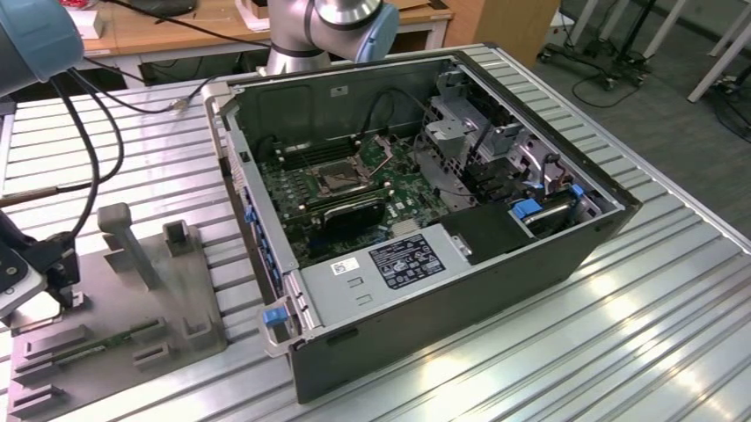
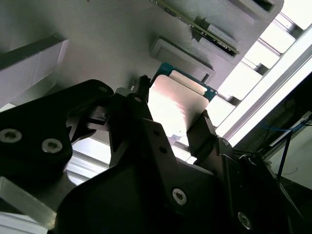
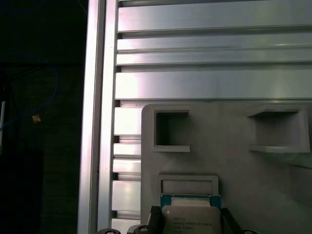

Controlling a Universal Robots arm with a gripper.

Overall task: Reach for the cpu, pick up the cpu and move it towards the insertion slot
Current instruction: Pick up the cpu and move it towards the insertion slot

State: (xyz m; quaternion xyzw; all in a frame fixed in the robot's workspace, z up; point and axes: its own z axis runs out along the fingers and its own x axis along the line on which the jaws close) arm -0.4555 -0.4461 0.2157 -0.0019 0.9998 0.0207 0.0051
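Note:
The cpu (image 2: 176,106) is a small pale silver square with a green edge. It sits between the two black fingers (image 2: 142,113) of my gripper (image 2: 173,117), which press on its opposite sides. In the first wrist view the cpu (image 3: 190,218) shows in my gripper (image 3: 190,225), just before a small rectangular recess of the grey tray (image 3: 273,185). In the exterior view my gripper (image 1: 53,283) hangs over the grey tray (image 1: 176,290) at the exterior view's left. The insertion slot (image 1: 334,178), a black socket in a metal frame, lies on the motherboard inside the open computer case (image 1: 493,264).
A long green circuit strip (image 1: 112,338) lies in the tray, and upright grey posts (image 1: 123,237) stand on it. Black cables (image 1: 83,149) hang from the arm. The case walls rise around the motherboard. The table (image 1: 657,334) is ribbed aluminium.

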